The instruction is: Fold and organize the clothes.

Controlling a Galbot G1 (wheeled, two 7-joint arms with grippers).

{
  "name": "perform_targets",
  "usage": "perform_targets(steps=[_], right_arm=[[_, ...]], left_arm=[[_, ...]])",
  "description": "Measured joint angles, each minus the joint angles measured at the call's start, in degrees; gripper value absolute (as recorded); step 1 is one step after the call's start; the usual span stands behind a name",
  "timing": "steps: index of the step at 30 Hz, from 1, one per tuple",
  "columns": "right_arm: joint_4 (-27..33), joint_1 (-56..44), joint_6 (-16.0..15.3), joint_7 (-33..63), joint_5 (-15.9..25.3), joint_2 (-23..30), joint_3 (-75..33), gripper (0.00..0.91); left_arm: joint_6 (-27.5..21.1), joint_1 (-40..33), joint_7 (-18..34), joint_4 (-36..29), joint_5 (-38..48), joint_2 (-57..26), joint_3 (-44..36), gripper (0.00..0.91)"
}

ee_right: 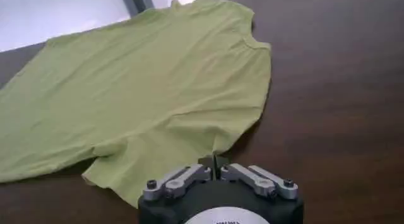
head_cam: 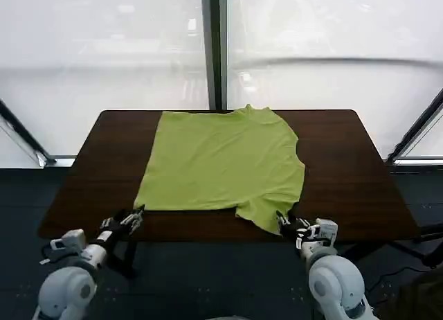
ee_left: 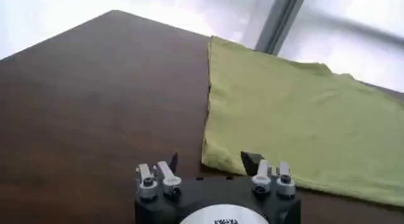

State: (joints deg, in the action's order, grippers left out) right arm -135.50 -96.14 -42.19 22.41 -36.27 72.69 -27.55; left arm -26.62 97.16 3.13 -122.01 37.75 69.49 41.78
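Fingers on the left gripper (ee_left: 209, 159) stand spread apart with nothing between them, poised just at the near left corner of the T-shirt (head_cam: 221, 164), one dark tip over bare wood and the other at the cloth's edge. On the right gripper (ee_right: 214, 161) the fingers are drawn together, and they look pinched on the near right edge of the shirt, by the sleeve that droops toward the robot; the tips are mostly hidden behind the gripper body, so how firm that hold is stays uncertain. One lime yellow-green shirt lies spread nearly flat in the middle of the dark worktop (head_cam: 342, 161), its neck toward the right side and far edge and its straight hem on the left. My reading is that folding is at its very start: the cloth is laid out and the two arms are taking hold of the near edge. Next, the left fingers would need to slide under the corner and close on a single layer, after which both arms could lift together and carry that edge across evenly. Count: one shirt, one worktop, two grippers.
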Motion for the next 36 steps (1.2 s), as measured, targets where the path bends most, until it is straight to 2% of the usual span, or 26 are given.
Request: perform_targets(steps=[7,11,14,24,34,36], right_arm=[[-2.54,-2.45,0.0,-0.42,-0.43,-0.55,-0.53,0.0],[-2.18,-0.11,0.0,-0.77,-4.3,-0.89,-1.93,0.0],[-1.11,3.74,0.0,0.34,-6.0,-1.79,-2.09,0.0],[9.1,19.11,0.0,-0.09,-5.9,-2.03,1.74,0.0],[20.0,28.18,0.08,-2.7,-2.06,0.65,6.19,0.0],[21.5,29.24,1.89,-3.08,-1.72,0.87,6.35,0.0]], left_arm=[[0.87,7.02,-0.31,-5.01,0.01,-0.02,2.7,0.0],[1.37,10.33,-0.48,-6.88,0.09,0.36,3.83,0.0],[1.23,10.28,-1.35,-7.62,0.17,1.29,3.85,0.0],[-3.07,1.56,1.3,-7.85,3.72,0.98,2.36,0.0],[-3.15,-9.23,2.2,-1.63,5.29,-0.72,0.77,0.0],[-3.02,-11.11,2.17,0.08,5.27,-1.04,0.07,0.0]])
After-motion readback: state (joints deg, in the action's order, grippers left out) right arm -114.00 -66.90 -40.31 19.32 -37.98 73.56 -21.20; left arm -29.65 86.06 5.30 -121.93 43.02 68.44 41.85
